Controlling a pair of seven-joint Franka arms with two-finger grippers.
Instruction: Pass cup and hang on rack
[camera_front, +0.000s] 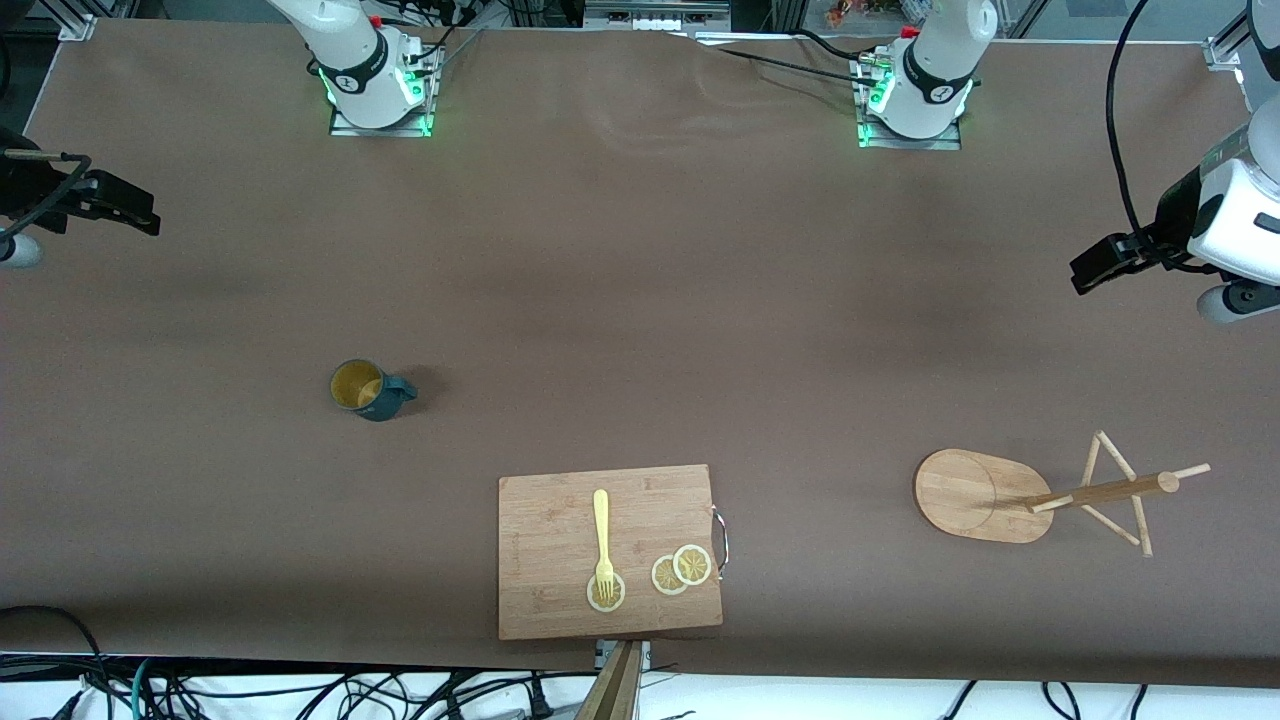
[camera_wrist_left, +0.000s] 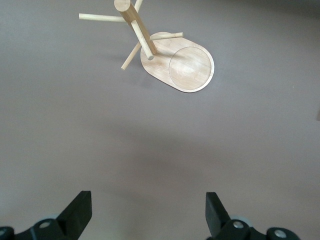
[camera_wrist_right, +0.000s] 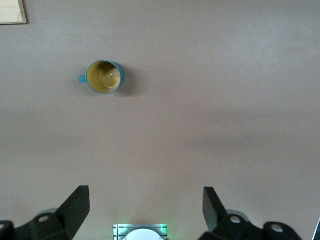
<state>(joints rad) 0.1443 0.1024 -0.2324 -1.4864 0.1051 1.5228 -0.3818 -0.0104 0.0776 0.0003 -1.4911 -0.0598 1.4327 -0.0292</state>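
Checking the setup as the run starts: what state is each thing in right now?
cup: upright on the table, empty, not held.
rack: standing, pegs bare.
fork: lying on the cutting board, tines on a lemon slice.
left gripper: jaws open, empty, waiting.
right gripper: jaws open, empty, moving.

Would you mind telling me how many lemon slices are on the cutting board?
3, all on the cutting board, at its edge nearest the front camera: one lemon slice under the fork tines, and two overlapping slices beside it, toward the board's handle.

Front camera looks down high across table (camera_front: 640, 250); wrist cameras look down closer.
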